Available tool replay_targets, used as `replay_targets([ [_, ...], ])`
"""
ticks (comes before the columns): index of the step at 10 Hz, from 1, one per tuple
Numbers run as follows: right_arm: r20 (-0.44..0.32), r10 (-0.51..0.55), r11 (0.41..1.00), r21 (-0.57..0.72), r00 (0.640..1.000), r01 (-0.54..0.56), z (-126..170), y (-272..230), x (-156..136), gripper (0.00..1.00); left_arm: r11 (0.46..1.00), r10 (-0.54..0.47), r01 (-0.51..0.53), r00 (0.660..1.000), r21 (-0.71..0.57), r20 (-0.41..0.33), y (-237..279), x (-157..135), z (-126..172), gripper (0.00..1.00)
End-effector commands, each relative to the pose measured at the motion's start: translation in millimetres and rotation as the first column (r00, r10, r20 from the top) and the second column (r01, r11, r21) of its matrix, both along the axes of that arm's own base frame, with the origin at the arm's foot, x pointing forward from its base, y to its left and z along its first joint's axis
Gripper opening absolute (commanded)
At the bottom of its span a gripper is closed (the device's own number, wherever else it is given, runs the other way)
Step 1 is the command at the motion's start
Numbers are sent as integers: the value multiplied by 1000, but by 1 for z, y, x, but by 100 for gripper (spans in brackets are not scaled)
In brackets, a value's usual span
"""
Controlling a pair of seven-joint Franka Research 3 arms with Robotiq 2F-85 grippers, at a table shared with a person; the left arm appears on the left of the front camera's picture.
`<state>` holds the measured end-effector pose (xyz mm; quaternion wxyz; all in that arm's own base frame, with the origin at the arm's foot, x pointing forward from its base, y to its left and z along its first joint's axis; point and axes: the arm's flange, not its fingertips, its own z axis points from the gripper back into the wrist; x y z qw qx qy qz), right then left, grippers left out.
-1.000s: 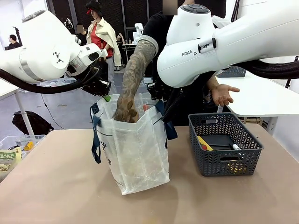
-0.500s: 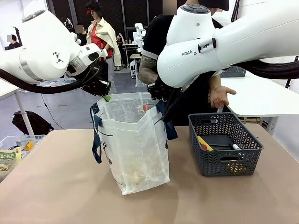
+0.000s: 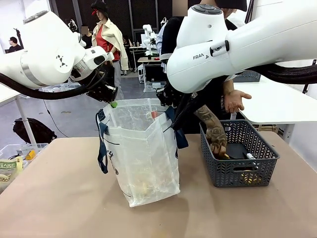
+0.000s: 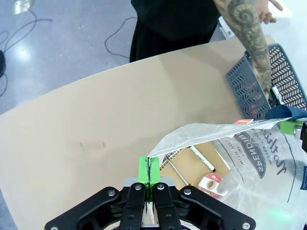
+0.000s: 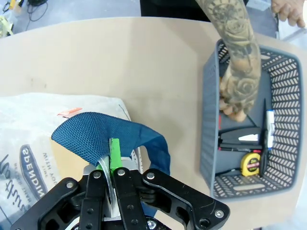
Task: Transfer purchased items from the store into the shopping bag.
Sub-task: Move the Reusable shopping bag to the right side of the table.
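The shopping bag (image 3: 146, 158) stands open at the table's middle, with several items lying at its bottom (image 4: 209, 181). My left gripper (image 3: 113, 103) is shut on the bag's left rim (image 4: 158, 152). My right gripper (image 3: 167, 110) is shut on the right rim beside the blue strap (image 5: 103, 136). To the right stands the store (image 3: 242, 171), a dark grey mesh basket. The person's hand (image 5: 237, 88) reaches into it. Purchased items lie inside: a yellow tape measure (image 5: 249, 164), a dark flat piece (image 5: 240, 136) and a white stick (image 5: 270, 125).
A clear bin with packets (image 3: 12, 158) sits off the table's left edge. A white table (image 3: 277, 101) stands behind the basket at right. Bare tabletop (image 3: 64, 198) lies in front of and left of the bag.
The person's arm has come out of the shopping bag and now reaches down into the basket. Both grippers have kept still on the bag's rim.
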<state>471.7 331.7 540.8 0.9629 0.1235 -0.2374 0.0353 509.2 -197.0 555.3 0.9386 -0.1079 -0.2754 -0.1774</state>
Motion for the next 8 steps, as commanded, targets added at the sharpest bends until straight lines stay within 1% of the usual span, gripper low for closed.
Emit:
replay_targets([
  [1, 0, -4, 1000, -3, 1000, 4, 1, -2, 0, 0, 1000, 18, -18, 1000, 2, 3, 4, 1, 2, 0],
  [8, 0, -4, 1000, -3, 1000, 4, 1, -2, 0, 0, 1000, 18, -18, 1000, 2, 3, 4, 1, 2, 0],
])
